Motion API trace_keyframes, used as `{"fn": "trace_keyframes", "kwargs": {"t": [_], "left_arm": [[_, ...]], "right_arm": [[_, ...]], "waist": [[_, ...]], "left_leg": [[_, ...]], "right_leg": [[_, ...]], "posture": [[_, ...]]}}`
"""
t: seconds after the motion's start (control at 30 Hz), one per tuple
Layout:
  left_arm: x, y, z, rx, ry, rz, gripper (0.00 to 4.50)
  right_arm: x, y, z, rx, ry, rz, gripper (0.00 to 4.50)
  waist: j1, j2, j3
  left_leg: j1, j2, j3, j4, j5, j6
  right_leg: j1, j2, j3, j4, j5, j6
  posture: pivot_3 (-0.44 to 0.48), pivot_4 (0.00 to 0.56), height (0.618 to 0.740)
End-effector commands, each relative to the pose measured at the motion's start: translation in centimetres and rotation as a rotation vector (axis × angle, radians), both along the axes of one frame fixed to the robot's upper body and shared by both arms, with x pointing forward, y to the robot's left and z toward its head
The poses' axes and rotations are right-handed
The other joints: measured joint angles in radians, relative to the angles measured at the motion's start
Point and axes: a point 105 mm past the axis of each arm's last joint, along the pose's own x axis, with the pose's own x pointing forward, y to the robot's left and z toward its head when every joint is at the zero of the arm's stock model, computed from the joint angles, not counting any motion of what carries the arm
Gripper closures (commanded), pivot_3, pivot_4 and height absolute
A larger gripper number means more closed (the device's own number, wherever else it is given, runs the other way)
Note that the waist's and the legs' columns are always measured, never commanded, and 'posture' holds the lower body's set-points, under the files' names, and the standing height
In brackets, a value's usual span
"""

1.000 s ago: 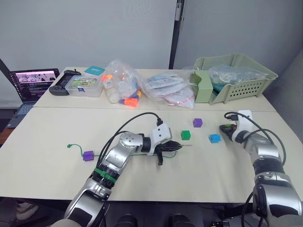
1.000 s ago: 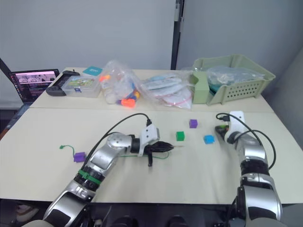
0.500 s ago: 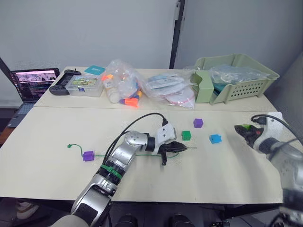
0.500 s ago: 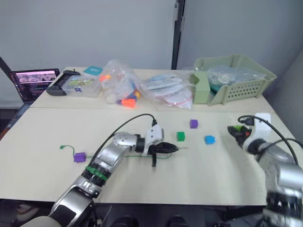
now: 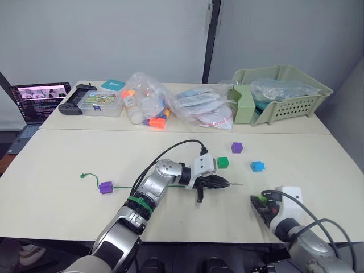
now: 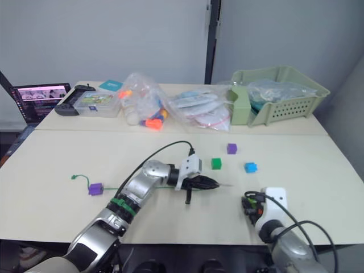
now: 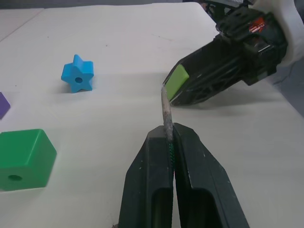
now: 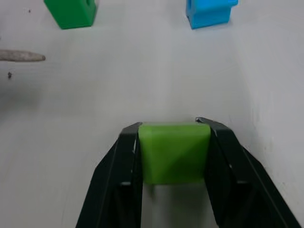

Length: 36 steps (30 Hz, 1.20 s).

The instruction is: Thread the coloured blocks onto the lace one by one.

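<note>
Pale desk (image 5: 68, 159), grey wall behind. Left pincer (image 7: 167, 142) at frame centre clamps lace (image 7: 166, 111) near stiff tip; cord trails left through purple block (image 5: 106, 187). Right pincer (image 8: 173, 142), lower right, grips lime green block (image 8: 174, 152). Dark green block (image 5: 223, 162), second purple block (image 5: 237, 148), blue block (image 5: 257, 166) loose right of centre

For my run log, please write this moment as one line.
left gripper: shut on lace tip | right gripper: shut on lime green block | purple block: on lace | dark green block, blue block: on table
</note>
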Motion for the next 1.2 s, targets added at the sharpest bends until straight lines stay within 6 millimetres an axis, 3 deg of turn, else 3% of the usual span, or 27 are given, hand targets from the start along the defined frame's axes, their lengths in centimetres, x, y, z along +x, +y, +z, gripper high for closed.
{"fn": "trace_keyframes", "kwargs": {"t": [0.03, 0.07, 0.13, 0.33, 0.37, 0.6, 0.73, 0.83, 1.03, 1.2], "left_arm": [[0.1, 0.1, 1.0, -0.006, -0.049, -0.013, 4.5], [0.0, 0.2, 0.9, -0.004, -0.049, -0.011, 4.5], [-0.1, 0.4, 0.8, -0.004, -0.046, -0.01, 4.5], [-0.3, 0.4, 0.8, -0.013, -0.044, -0.002, 4.5], [-0.3, 0.4, 0.8, -0.014, -0.045, -0.001, 4.5], [-0.5, 0.4, 0.8, -0.022, -0.046, 0.01, 4.5], [-1.2, 0.3, 0.4, 0.0, -0.051, -0.004, 4.5], [-1.4, 0.3, 0.3, 0.014, -0.066, 0.0, 4.5], [-1.5, 0.1, 0.6, 0.019, -0.087, 0.012, 4.5], [-1.5, 0.2, 0.9, 0.018, -0.095, 0.026, 4.5]], "right_arm": [[-0.2, 0.6, -0.2, 0.002, -0.007, -0.022, 3.33], [-0.1, 0.7, -0.2, 0.001, -0.009, -0.026, 3.33], [0.0, 1.1, 0.2, 0.021, -0.017, -0.004, 2.24], [-0.5, 0.2, 4.1, -0.006, -0.048, 0.26, 0.14], [-0.8, 0.1, 4.7, -0.023, -0.037, 0.319, 0.02], [-0.5, -2.4, 7.9, -0.334, 0.094, 0.719, 0.02], [1.6, -1.9, 7.4, -0.618, 0.144, 0.994, 0.02], [3.4, -1.4, 7.0, -0.735, 0.172, 1.138, 0.02], [5.2, -1.6, 5.3, -0.846, 0.291, 1.3, 0.02], [5.1, -1.7, 4.8, -0.827, 0.356, 1.376, 0.02]], "waist": [[0.0, 0.0, 0.0], [0.0, 0.0, 0.0], [0.001, 0.0, 0.0], [0.005, 0.0, 0.0], [0.005, 0.0, 0.0], [0.001, -0.001, 0.001], [-0.004, -0.001, 0.001], [-0.005, -0.001, 0.001], [0.01, -0.001, 0.001], [0.016, -0.001, 0.001]], "left_leg": [[0.0, 0.0, 0.0, 0.0, 0.0, 0.0], [0.0, 0.0, 0.0, 0.0, 0.0, 0.0], [0.0, 0.0, 0.0, 0.0, 0.0, 0.0], [-0.001, -0.001, 0.0, 0.001, 0.0, 0.0], [-0.001, -0.001, 0.0, 0.001, 0.0, 0.0], [0.0, -0.001, 0.001, 0.001, 0.0, 0.0], [0.001, 0.0, 0.0, 0.0, 0.0, 0.0], [0.001, -0.001, 0.001, 0.0, 0.0, 0.0], [-0.001, -0.001, 0.001, 0.001, 0.0, 0.0], [-0.002, -0.001, 0.0, 0.002, -0.001, 0.001]], "right_leg": [[0.0, 0.0, 0.0, 0.0, 0.0, 0.0], [0.0, 0.0, 0.0, 0.0, 0.0, 0.0], [0.0, 0.0, 0.0, 0.0, 0.0, 0.0], [0.0, -0.001, 0.0, -0.001, 0.0, 0.0], [0.001, -0.001, 0.0, -0.001, 0.0, 0.0], [0.002, -0.001, 0.0, -0.002, 0.0, 0.0], [0.001, 0.0, 0.0, -0.001, 0.0, 0.0], [0.001, 0.0, 0.0, -0.001, 0.0, 0.0], [0.0, -0.001, 0.0, -0.001, 0.0, 0.0], [-0.001, -0.002, -0.001, -0.001, 0.0, 0.0]], "posture": [[0.0, 0.15, 0.737], [0.0, 0.15, 0.737], [0.0, 0.15, 0.737], [0.0, 0.15, 0.737], [0.0, 0.15, 0.737], [0.0, 0.15, 0.737], [0.0, 0.15, 0.737], [0.0, 0.15, 0.737], [0.0, 0.15, 0.737], [0.0, 0.15, 0.737]]}}
